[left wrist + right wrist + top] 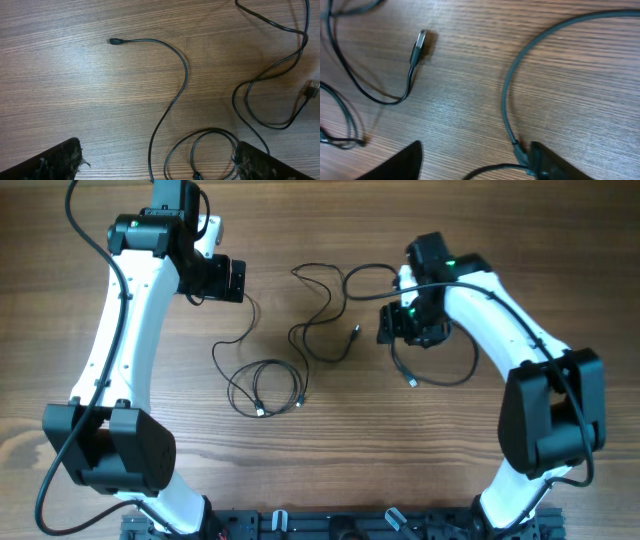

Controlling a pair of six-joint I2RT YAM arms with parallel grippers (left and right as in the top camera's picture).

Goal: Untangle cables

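Across the middle of the counter (300,470), the cables (186,75) are laid in loose crossing loops, while the left pincer (157,150) and the right pincer (475,147) are held spread wide.

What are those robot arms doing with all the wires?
Two robot arms are trying to untangle thin black cables lying in loops on a wooden table. The left gripper hovers above one cable, jaws open. The right gripper is open too, with a cable against one finger. Neither seems to grip one yet.
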